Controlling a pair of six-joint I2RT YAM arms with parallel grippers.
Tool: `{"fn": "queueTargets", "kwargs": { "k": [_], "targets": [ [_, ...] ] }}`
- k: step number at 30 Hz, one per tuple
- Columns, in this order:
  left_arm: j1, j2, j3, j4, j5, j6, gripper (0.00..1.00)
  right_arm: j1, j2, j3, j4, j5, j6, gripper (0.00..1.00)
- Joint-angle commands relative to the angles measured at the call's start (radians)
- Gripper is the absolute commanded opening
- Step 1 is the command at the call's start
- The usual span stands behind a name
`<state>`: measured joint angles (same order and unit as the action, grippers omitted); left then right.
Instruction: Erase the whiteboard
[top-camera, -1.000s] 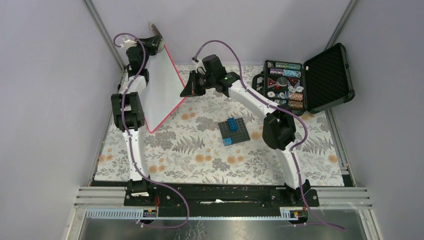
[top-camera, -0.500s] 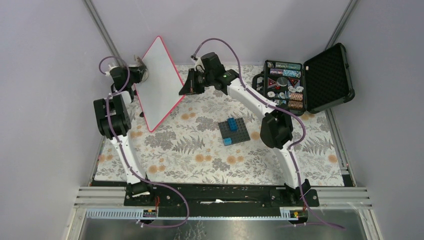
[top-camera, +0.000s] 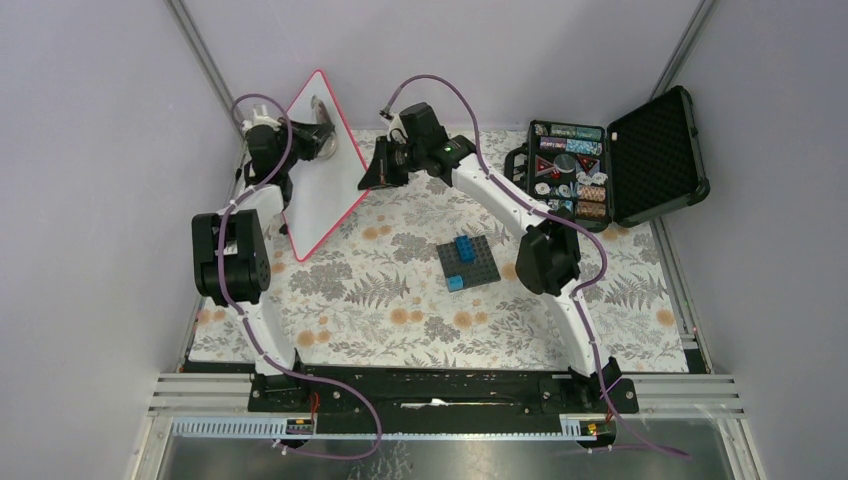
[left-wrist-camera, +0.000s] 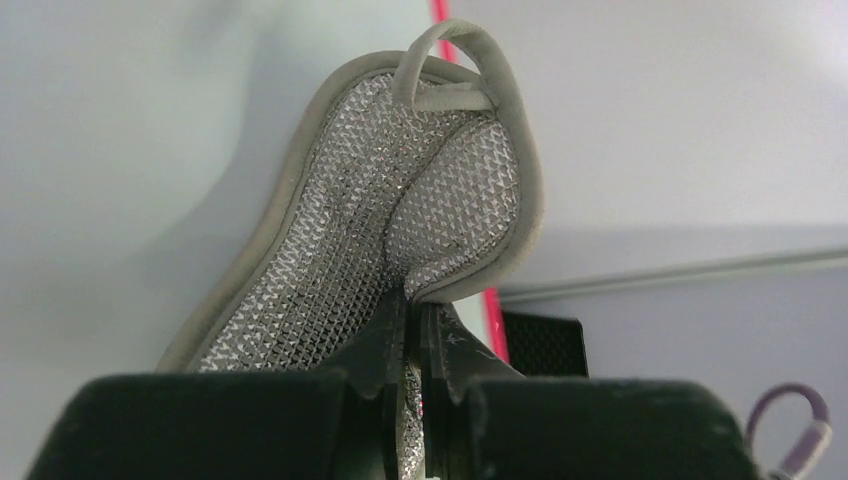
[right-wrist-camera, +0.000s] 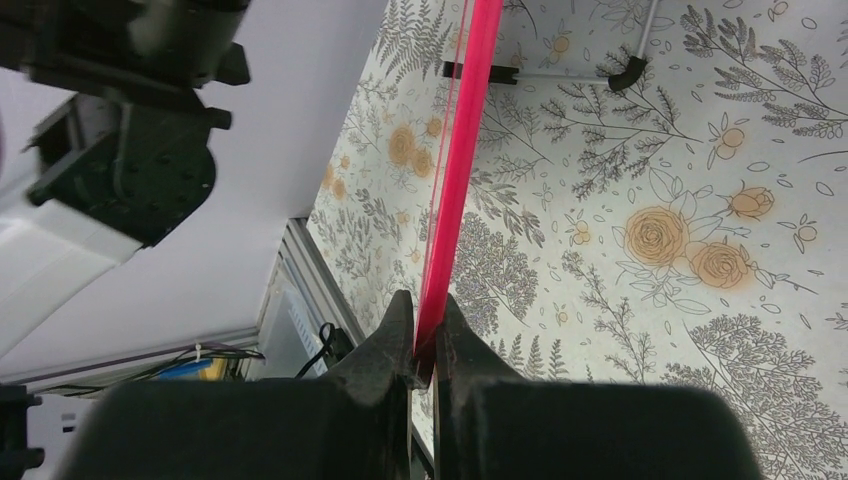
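Lilac walls surround the floral tabletop and tilted whiteboard.

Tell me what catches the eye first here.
The whiteboard stands tilted up at far left, the right gripper shut on its red edge. The left gripper pinches a grey mesh pad at its face. An open black case sits far right, a brick baseplate in the middle.
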<state>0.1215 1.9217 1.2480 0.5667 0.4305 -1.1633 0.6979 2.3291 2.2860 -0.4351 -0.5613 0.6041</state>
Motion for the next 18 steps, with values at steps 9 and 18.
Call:
{"fn": "queueTargets", "kwargs": {
  "k": [9, 18],
  "targets": [
    [0.023, 0.137, 0.153, -0.197, 0.234, 0.046, 0.00, 0.084, 0.021, 0.010, 0.078, -0.096, -0.181, 0.00],
    [0.109, 0.224, 0.288, -0.625, 0.126, 0.236, 0.00, 0.084, 0.021, 0.009, 0.081, -0.091, -0.184, 0.00]
  ]
}}
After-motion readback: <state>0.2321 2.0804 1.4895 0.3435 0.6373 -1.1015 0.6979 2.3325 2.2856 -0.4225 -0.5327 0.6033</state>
